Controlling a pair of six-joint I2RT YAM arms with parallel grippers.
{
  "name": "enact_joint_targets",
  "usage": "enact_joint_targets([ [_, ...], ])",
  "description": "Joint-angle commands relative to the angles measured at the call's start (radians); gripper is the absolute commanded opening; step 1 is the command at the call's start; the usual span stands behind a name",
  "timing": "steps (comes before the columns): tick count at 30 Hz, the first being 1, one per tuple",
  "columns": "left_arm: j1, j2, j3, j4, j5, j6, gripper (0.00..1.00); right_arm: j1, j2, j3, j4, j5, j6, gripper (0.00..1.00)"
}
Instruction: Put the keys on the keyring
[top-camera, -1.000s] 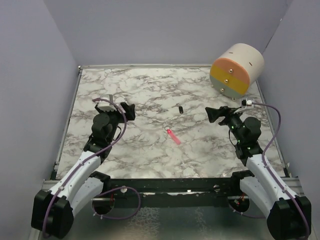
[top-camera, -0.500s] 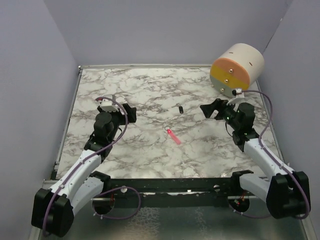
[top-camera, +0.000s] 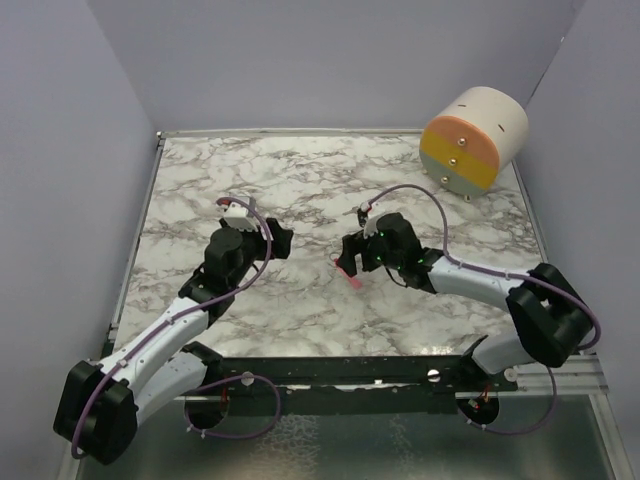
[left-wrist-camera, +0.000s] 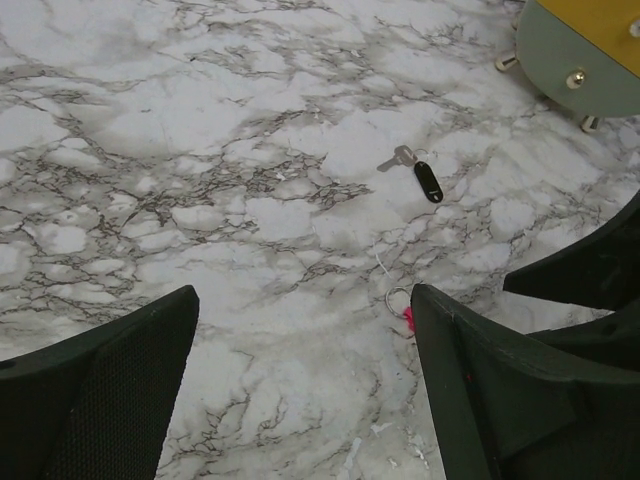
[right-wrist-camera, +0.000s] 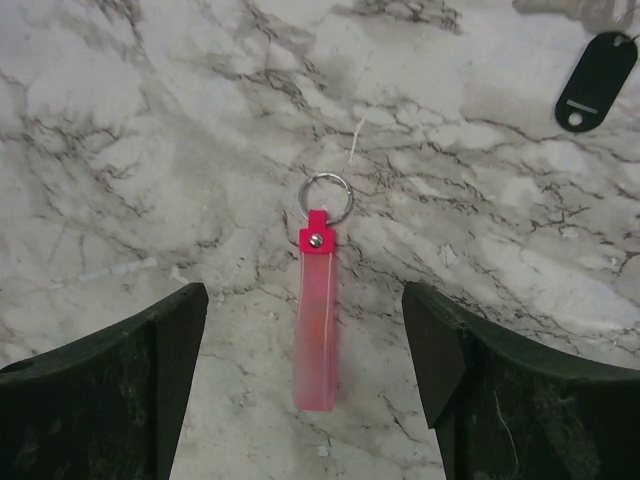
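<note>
The keyring, a slim pink strip (right-wrist-camera: 317, 320) with a thin metal ring (right-wrist-camera: 325, 198) at its far end, lies flat on the marble table (top-camera: 300, 180). My right gripper (right-wrist-camera: 305, 305) hovers open just above it, a finger on either side of the strip and touching nothing; from above it (top-camera: 346, 251) sits over the strip's upper end (top-camera: 349, 274). The key (right-wrist-camera: 596, 82), black-headed, lies apart at the upper right, also in the left wrist view (left-wrist-camera: 428, 181). My left gripper (left-wrist-camera: 305, 300) is open and empty, left of the ring (left-wrist-camera: 399, 300).
A cream drum (top-camera: 474, 139) with an orange, yellow and grey-green face lies on its side at the back right corner, its face also showing (left-wrist-camera: 590, 50). Grey walls close in the table on three sides. The right arm's cable (top-camera: 420, 195) arcs over the middle.
The right arm has swung from the right side to the middle and now straddles the keyring. The left arm has reached a little to the right. Both grippers stay open.
</note>
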Motion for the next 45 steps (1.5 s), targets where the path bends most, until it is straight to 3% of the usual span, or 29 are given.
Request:
enact_joint_targets([
  [1, -0.017, 0.005, -0.012, -0.014, -0.011, -0.016, 0.89, 0.059, 0.1, 0.031, -0.055, 0.156, -0.021, 0.79],
  [14, -0.019, 0.001, -0.031, -0.009, -0.026, -0.009, 0.89, 0.144, 0.208, 0.084, -0.132, 0.247, 0.002, 0.6],
  [23, -0.02, 0.021, -0.033, -0.009, -0.029, -0.005, 0.89, 0.192, 0.23, 0.092, -0.212, 0.311, 0.045, 0.52],
  [26, -0.02, 0.024, -0.035, -0.009, -0.032, -0.004, 0.89, 0.199, 0.227, 0.091, -0.223, 0.316, 0.053, 0.39],
  [27, -0.02, 0.025, -0.035, -0.01, -0.031, -0.005, 0.89, 0.201, 0.223, 0.094, -0.228, 0.315, 0.054, 0.32],
  [28, -0.02, 0.032, -0.035, -0.007, -0.03, -0.005, 0.89, 0.206, 0.201, 0.103, -0.24, 0.331, 0.056, 0.17],
  [45, -0.048, 0.054, -0.077, 0.125, 0.09, 0.032, 0.82, 0.208, -0.094, 0.175, -0.349, 0.27, -0.004, 0.13],
])
